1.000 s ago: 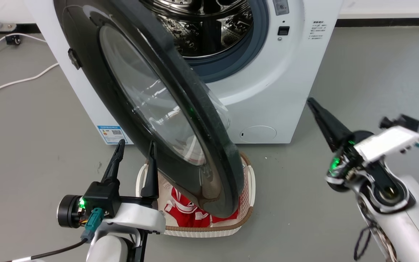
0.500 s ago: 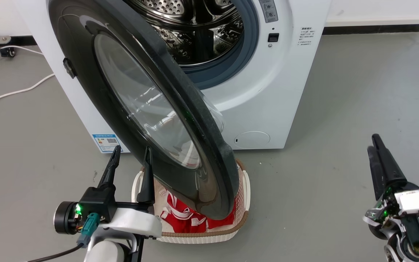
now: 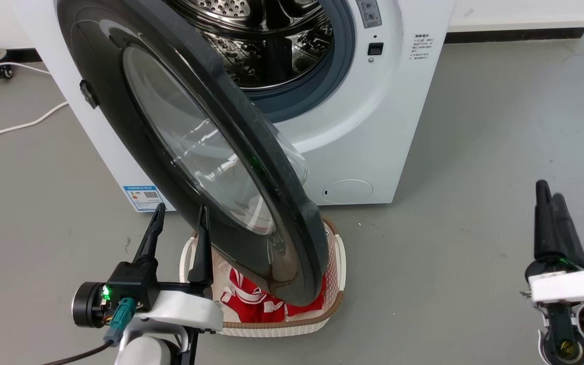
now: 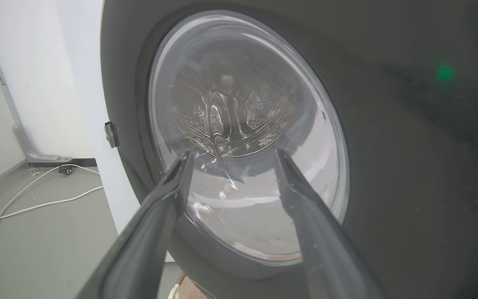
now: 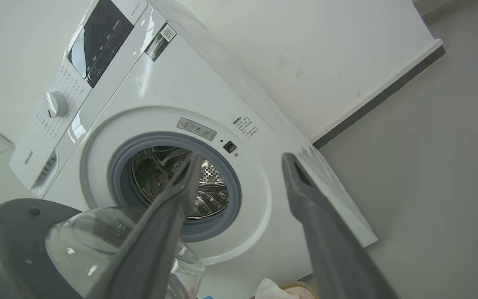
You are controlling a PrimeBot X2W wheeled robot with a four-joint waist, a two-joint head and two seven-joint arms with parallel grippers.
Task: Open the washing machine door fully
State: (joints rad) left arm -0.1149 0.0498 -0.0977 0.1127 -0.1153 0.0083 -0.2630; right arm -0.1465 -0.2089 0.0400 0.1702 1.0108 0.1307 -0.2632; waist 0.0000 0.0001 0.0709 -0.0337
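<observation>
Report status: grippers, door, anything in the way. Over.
Left gripper open, facing washing machine door outer face; right gripper open, off to the side. Door part open, not fully. Laundry basket below its edge; left gripper possibly in swing path.

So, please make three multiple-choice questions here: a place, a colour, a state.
1. Where is the basket? A at the head view's far right; B on the floor, under the washing machine door; C at the head view's far left.
2. What colour is the cloth in it? A blue; B green; C red with white.
3. How is the left gripper? A open, holding nothing; B shut on the door's rim; C shut, holding nothing.
Key: 1 B, the door's lower edge hangs over it; 2 C, red folds show; 3 A, its fingers stand apart.
</observation>
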